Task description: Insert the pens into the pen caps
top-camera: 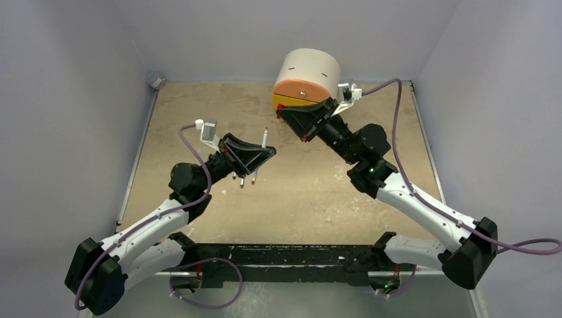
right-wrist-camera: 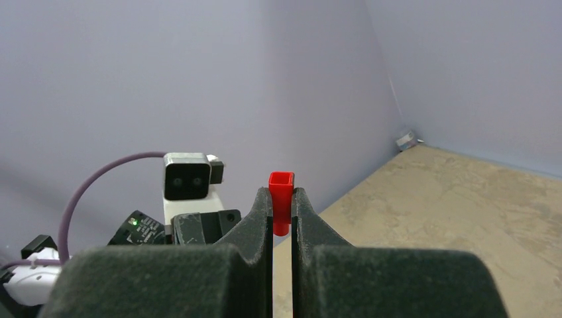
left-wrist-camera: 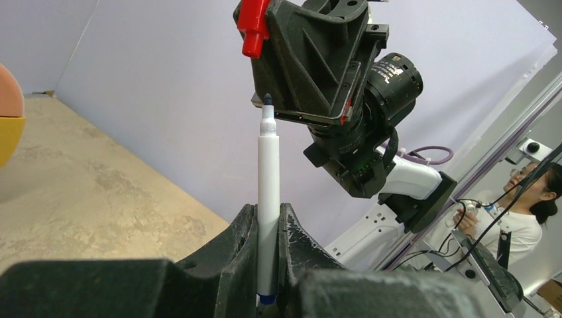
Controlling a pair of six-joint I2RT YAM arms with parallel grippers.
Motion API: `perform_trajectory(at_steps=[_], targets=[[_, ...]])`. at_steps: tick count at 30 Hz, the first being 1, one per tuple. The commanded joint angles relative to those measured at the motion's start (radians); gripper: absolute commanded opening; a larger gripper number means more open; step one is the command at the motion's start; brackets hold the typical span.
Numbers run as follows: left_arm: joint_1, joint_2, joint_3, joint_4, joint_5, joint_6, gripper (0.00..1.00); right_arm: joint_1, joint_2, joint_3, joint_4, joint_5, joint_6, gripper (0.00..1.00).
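Pen (left-wrist-camera: 268, 172) is held low on its barrel by the left gripper (left-wrist-camera: 268, 213), tip pointed to 12 o'clock, free for capping. Red cap (right-wrist-camera: 281, 180) is pinched by the right gripper (right-wrist-camera: 281, 197), open mouth left exposed. Cap is seen at 11 o'clock from the tip, apart.

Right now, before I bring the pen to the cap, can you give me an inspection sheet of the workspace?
Surface: beige mottled table.
Job's things: white pen in left gripper, tip outward; red cap in right gripper, open end outward; three thin ends beside the left gripper, too small to identify.
Clutter: cream-and-orange round tub near the far wall.
Grippers: both shut on their items, apart.
Cables: purple cables loop off both wrists, away from the fingers.
Surroundings: lavender walls; person beyond the right arm.
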Motion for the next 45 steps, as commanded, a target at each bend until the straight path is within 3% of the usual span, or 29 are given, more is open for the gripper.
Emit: perform_trajectory(at_steps=[1,45], targets=[[-0.006,-0.014,0.046,0.021,0.011,0.028,0.0,0.003,0.009,0.046,0.1,-0.078,-0.003,0.0],[-0.008,-0.038,0.05,-0.038,-0.004,0.057,0.0,0.049,0.046,0.011,0.144,-0.115,0.057,0.0]])
